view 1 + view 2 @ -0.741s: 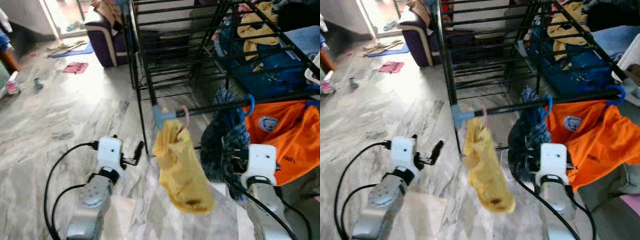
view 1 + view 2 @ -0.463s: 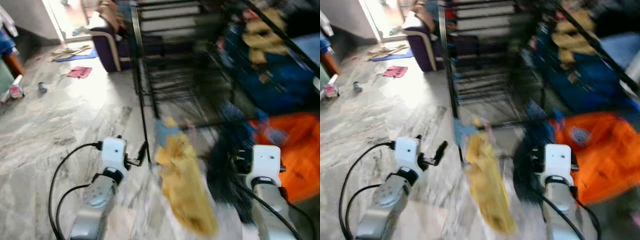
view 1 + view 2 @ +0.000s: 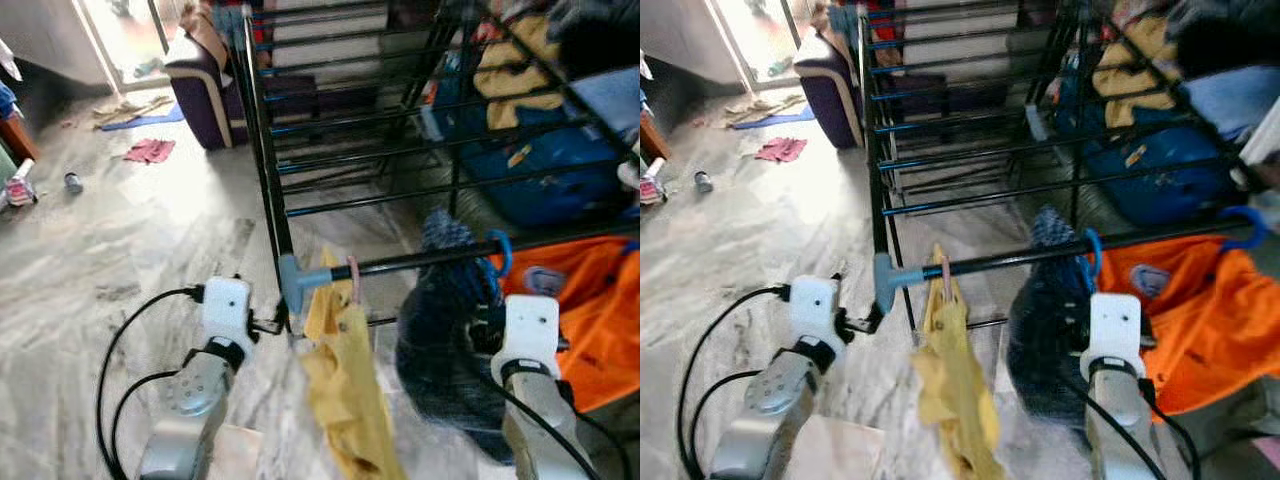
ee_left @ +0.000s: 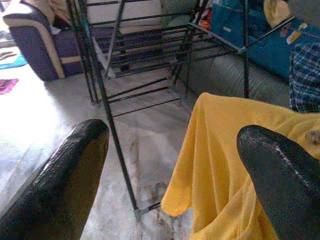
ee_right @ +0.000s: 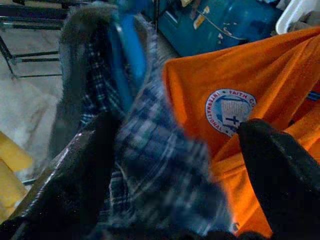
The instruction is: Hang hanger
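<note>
- Drying rack (image 3: 262, 150): black metal frame; front rail (image 3: 430, 258) carries three garments
- Yellow garment (image 3: 345, 400): on pink hook at rail's corner end, just beside grey joint (image 3: 291, 275)
- Plaid shirt (image 3: 445, 320): dark blue check, on blue hanger (image 5: 131, 50); hook (image 3: 497, 250) already over rail, between yellow and orange items
- Orange T-shirt (image 3: 600, 300): crest print, next along rail, touching plaid
- Left gripper (image 4: 172, 175): low by rack leg, fingers wide apart, holding nothing; yellow cloth seen between them
- Right gripper (image 5: 177, 165): fingers spread, plaid cloth bunched between them; can't tell if pads touch cloth
- Judgement: hanger looks hung; release/withdraw stage
- Risk: right fingers snag loose plaid on pull-back, dragging hook along or off rail
- Risk: plaid crowds orange tee; sideways nudge could tangle hooks
- Risk: left gripper close to rack leg; arm swing could knock frame & shake rail
- Vs 0.7 s ago: whole view shifted, so camera moved; more of rack's upper bars visible, rail sits lower in frame; sharper than blurred 0.5 s frame; garments in same order
</note>
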Controlling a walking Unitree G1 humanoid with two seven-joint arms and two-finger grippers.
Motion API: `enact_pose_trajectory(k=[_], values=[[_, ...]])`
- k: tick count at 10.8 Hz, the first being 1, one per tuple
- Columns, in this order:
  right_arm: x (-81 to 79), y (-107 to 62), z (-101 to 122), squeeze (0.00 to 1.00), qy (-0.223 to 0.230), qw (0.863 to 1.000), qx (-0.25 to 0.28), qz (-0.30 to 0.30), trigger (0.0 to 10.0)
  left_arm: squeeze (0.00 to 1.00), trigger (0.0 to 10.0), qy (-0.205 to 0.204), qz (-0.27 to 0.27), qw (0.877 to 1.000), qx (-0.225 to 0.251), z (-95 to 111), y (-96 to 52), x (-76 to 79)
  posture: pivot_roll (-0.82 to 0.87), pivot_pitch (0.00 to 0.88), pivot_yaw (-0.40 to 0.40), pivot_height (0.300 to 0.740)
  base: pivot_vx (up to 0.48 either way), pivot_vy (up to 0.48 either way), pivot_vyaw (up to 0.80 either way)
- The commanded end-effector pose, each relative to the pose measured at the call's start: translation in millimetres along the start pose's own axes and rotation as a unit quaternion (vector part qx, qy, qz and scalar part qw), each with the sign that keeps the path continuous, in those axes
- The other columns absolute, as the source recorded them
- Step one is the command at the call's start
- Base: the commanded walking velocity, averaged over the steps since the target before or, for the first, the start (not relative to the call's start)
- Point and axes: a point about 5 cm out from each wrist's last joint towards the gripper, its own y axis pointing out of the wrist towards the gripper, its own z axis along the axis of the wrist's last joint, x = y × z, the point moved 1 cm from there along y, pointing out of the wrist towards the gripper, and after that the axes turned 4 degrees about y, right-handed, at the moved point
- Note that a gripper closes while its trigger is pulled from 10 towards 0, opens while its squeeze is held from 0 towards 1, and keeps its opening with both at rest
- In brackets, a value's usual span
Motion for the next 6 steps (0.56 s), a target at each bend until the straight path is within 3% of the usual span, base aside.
enact_pose_trajectory(k=[1, 3, 4, 6], values=[[-3.4, -3.4, 0, 0.00, 0.002, 1.000, -0.006, 0.009, 10.0, 0.00, 10.0, 0.004, 0.001, 1.000, -0.014, -4, -2.2, -3.1, -0.08, 0.090, 0.037, 0.740, 0.000, 0.000, 0.00], [-3.7, -13.5, -4, 0.00, 0.016, 0.998, -0.023, 0.050, 10.0, 0.00, 10.0, 0.013, 0.007, 1.000, -0.024, -7, -5.4, -8.1, -0.08, 0.097, 0.038, 0.740, 0.000, 0.000, 0.00], [3.8, -16.2, -7, 0.00, 0.008, 0.998, -0.028, 0.049, 10.0, 0.00, 10.0, 0.013, 0.008, 1.000, -0.026, -7, -6.3, -9.4, -0.08, 0.099, 0.038, 0.740, 0.000, 0.000, 0.00], [9.2, -13.1, -3, 0.00, 0.017, 0.995, -0.031, 0.089, 10.0, 0.00, 10.0, 0.021, 0.007, 0.999, -0.033, -9, -6.2, -9.8, -0.08, 0.098, 0.042, 0.740, 0.000, 0.000, 0.00]])
